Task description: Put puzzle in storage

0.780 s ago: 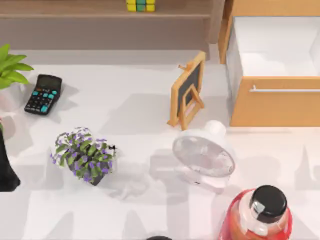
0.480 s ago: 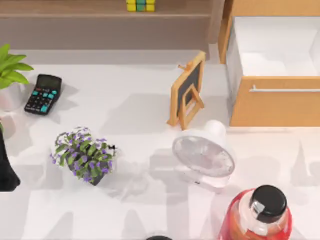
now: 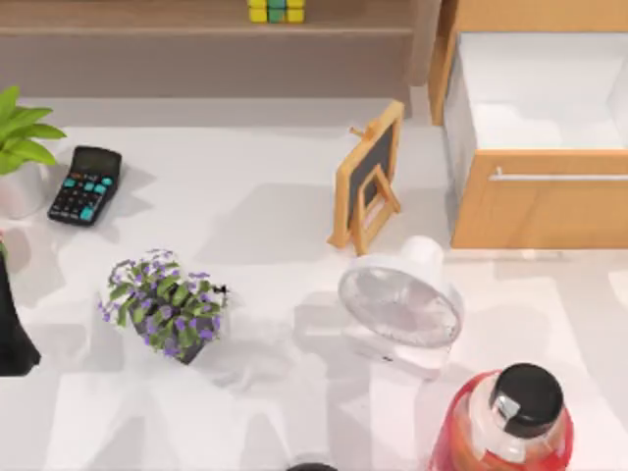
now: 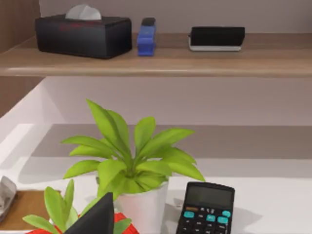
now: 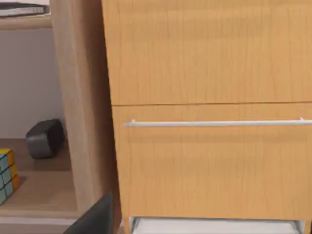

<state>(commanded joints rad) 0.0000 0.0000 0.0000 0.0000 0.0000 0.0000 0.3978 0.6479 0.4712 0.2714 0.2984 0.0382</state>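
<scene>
1. The storage point(image 3: 538, 201) sits at about 2 o'clock in the top view. Its drawer is pulled open with the white interior bare, exactly as it stood a moment ago. The right wrist view faces its wooden front and silver handle point(image 5: 214, 123) closely.
2. The white fan point(image 3: 400, 304) near the centre and the chalkboard easel point(image 3: 370, 177) just beyond it have not shifted. Both lie between the open table and the drawer, so watch them on any carry across.
3. What has changed is only light on the table. The grey shadow patches at about 4 o'clock, below the drawer front, have faded out over the last second. That suggests the right arm is moving overhead, but nothing has been touched.
4. The right gripper point(image 5: 95, 217) appears as a dark sliver at the edge of its own wrist view. You cannot tell how wide it stands or whether it holds anything.
5. The left gripper point(image 4: 95, 219) is likewise a dark sliver, over the green plant point(image 4: 131, 161) and calculator point(image 4: 205, 209) at 9 to 10 o'clock. Its opening cannot be told either, and it looks idle.
6. The puzzle point(image 3: 276, 11) rests on the wooden shelf point(image 3: 147, 20) at 12 o'clock, unmoved and well apart from the drawer. The right wrist view catches its edge point(image 5: 6, 175). The pickup seems not yet started.
</scene>
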